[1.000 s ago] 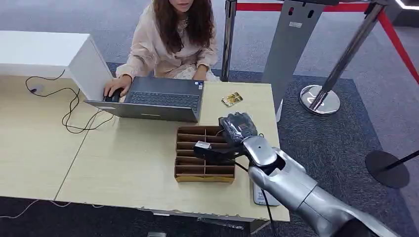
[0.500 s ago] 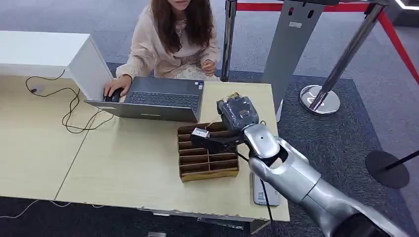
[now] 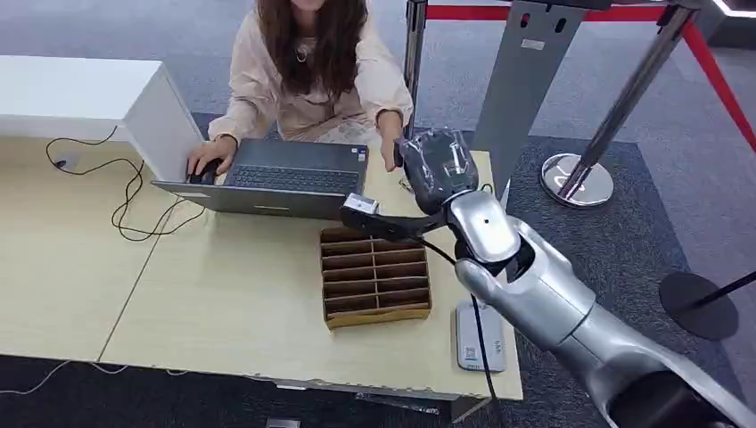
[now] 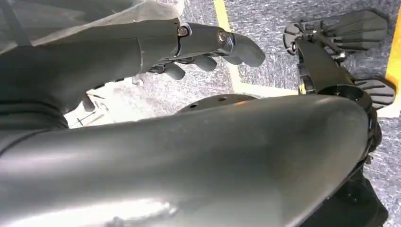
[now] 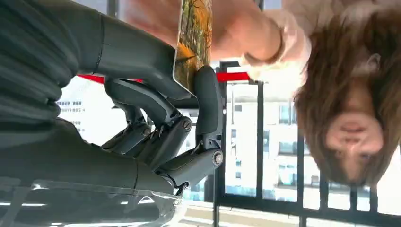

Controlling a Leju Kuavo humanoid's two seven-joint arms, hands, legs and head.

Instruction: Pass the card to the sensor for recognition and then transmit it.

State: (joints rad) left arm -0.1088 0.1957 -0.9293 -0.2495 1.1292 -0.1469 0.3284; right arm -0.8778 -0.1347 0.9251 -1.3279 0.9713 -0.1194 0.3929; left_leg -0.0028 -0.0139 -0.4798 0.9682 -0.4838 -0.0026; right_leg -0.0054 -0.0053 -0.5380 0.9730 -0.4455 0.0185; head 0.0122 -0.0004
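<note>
Above the table's far edge (image 3: 464, 153), the right robot hand (image 3: 437, 165) pinches the card (image 5: 195, 42) beside a person's hand (image 3: 390, 153).

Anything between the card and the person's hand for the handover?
Nothing visible. The right hand pinches the card, and the person's hand is right beside it above the table's far edge; their exact contact can't be told.

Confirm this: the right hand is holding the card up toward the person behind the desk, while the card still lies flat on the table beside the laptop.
Wrong on the last part. The right wrist view shows the card pinched in the right hand, raised toward the person's hand, not lying on the table beside the laptop.
</note>
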